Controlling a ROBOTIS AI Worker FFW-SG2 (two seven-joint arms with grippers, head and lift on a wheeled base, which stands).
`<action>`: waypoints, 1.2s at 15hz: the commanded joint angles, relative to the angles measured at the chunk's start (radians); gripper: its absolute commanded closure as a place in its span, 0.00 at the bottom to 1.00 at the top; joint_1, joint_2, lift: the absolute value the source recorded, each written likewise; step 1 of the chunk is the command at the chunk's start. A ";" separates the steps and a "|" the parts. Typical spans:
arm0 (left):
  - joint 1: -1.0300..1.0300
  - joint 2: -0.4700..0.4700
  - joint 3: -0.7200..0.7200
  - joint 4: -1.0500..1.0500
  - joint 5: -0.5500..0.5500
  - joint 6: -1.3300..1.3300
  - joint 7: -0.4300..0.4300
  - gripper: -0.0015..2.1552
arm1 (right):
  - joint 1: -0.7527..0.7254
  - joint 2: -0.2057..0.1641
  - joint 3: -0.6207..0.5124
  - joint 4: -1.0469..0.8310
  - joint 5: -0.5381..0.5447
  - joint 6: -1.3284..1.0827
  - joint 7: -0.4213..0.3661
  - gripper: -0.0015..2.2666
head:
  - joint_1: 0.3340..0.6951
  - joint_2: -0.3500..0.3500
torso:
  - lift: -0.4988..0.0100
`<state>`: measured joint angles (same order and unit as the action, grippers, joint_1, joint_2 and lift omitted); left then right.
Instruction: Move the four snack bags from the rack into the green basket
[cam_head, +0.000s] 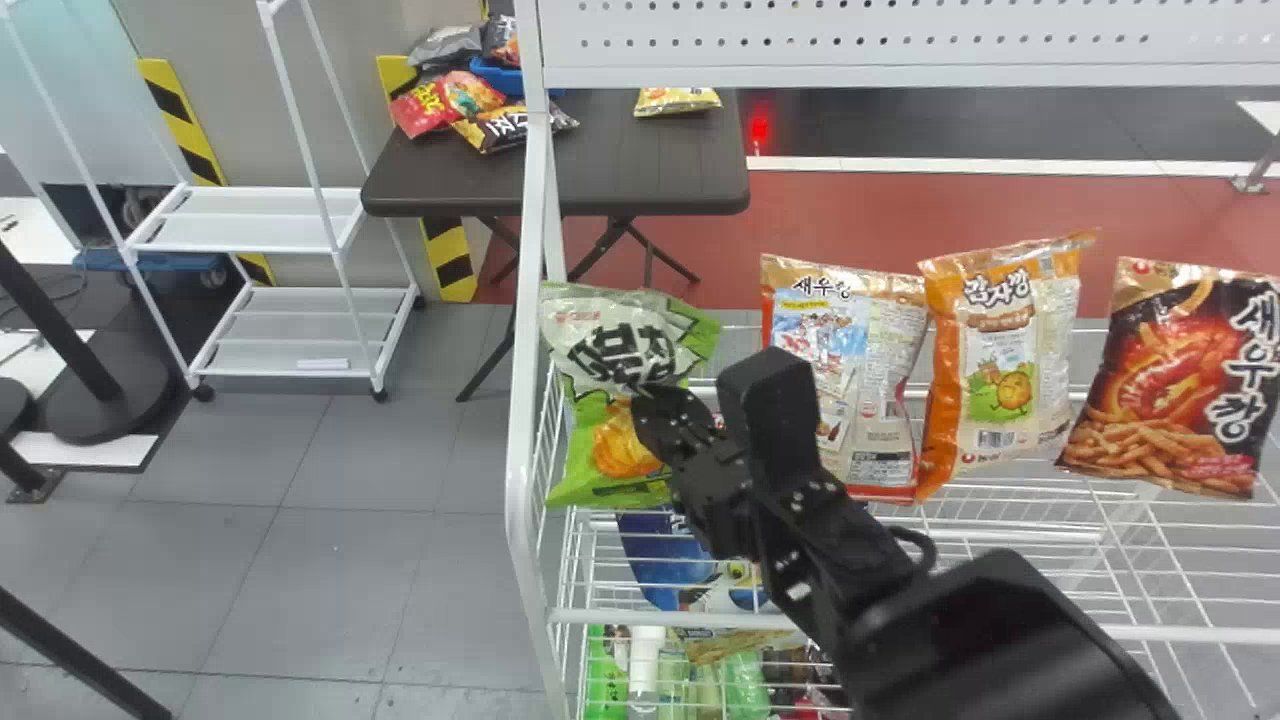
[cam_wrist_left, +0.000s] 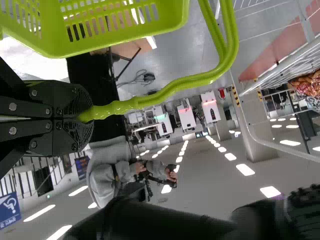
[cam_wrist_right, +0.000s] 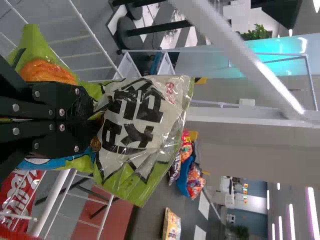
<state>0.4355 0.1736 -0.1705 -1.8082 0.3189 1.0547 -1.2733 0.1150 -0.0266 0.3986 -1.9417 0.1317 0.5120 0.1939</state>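
My right gripper (cam_wrist_right: 92, 118) pinches the green bag (cam_wrist_right: 142, 125), upright at the left end of the rack (cam_head: 526, 420). My left gripper (cam_wrist_left: 89, 116) clamps the basket (cam_wrist_left: 125, 35) by its handle (cam_wrist_left: 135, 103), probably left of the bag.

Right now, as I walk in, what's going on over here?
A robot is gathering snack bags. Its right pincer is closed on a green and white bag at the left end of the rack, and its left pincer holds the green basket by the handle. Three other bags, one red-edged, one orange and one dark, stand side by side on the rack.
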 joint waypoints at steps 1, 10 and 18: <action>0.000 -0.005 0.000 0.000 -0.003 0.000 0.000 0.87 | 0.129 -0.029 -0.040 -0.187 0.028 0.061 -0.002 0.93 | 1.00 0.52 | 0.98; 0.074 -0.042 0.089 -0.037 -0.006 -0.077 0.011 0.87 | 0.732 -0.161 -0.388 -0.723 -0.081 0.257 0.088 0.93 | 1.00 0.01 | 0.98; 0.074 -0.048 0.109 -0.042 -0.003 -0.077 0.008 0.87 | 0.784 -0.147 -0.374 -0.605 -0.046 0.564 0.240 0.93 | 1.00 0.00 | 0.98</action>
<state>0.5093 0.1269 -0.0604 -1.8500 0.3157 0.9780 -1.2653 0.9082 -0.1735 0.0012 -2.5858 0.0841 1.0744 0.4333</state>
